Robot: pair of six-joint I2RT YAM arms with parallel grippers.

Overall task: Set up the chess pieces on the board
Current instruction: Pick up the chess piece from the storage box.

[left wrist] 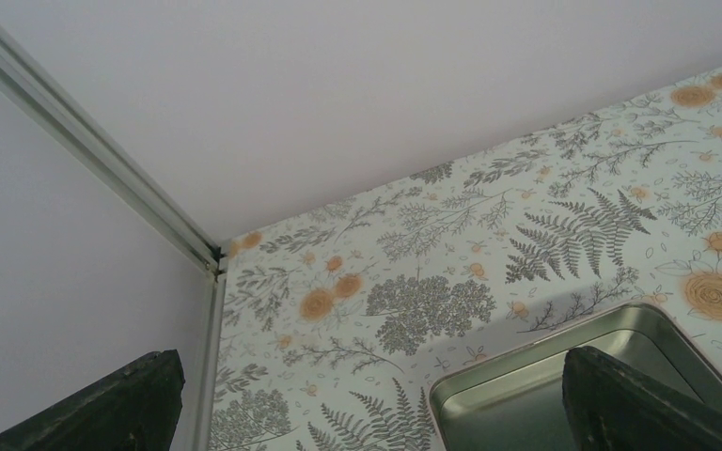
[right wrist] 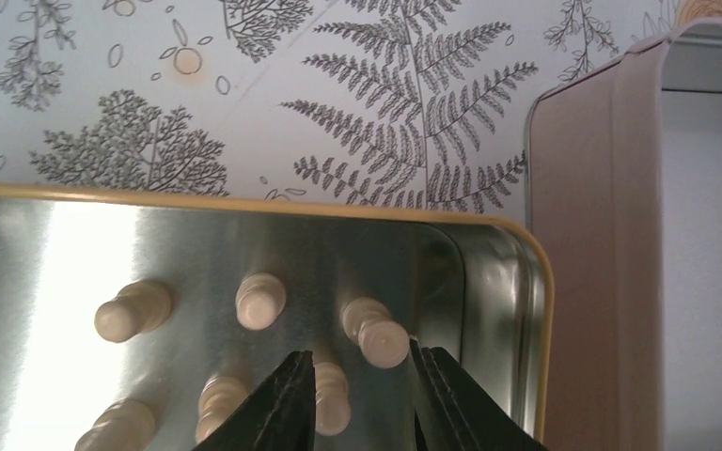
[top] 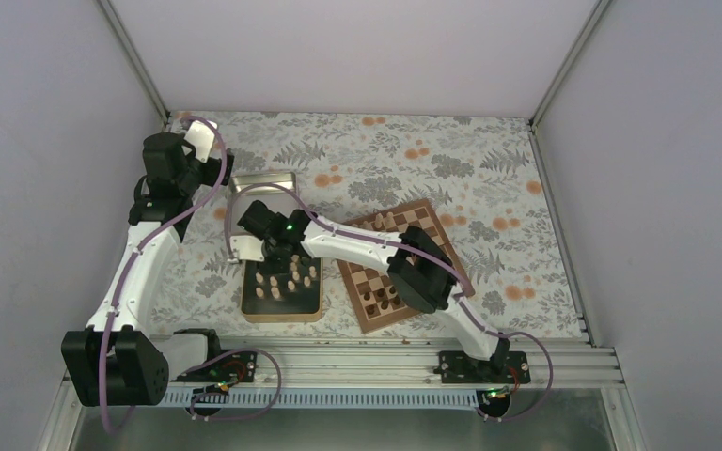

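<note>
Right pincer [right wrist: 362,409]: fingers apart, lowered into the shallow metal tin [right wrist: 244,209] at the near left of the desk [top: 489,160]. They straddled one pale chessman without visibly pressing on it.

Chess pieces [right wrist: 261,301]: most of the pale men were in that tin, close together and, as far as could be told, upright in loose rows. A few pieces stood on the board [top: 432,230], which lay just to the right of the tin and was turned at an angle. They were too small to tell what kind they were.

Left pincer [left wrist: 376,418]: fingers wide apart and holding nothing, raised near the far left corner beside a second tin [left wrist: 545,343].

Handling assessment: the men appeared to be turned wood, and were judged very light, rigid and not fragile. They were also smooth and rounded, so liable to roll or slip out of an off-centre grip. The polished tin floor would offer little friction.

Recommended hold: across the narrow body below the head, fingers square to it, with light closing force, one piece at a time. The neighbouring pieces stood near enough to be knocked over.
</note>
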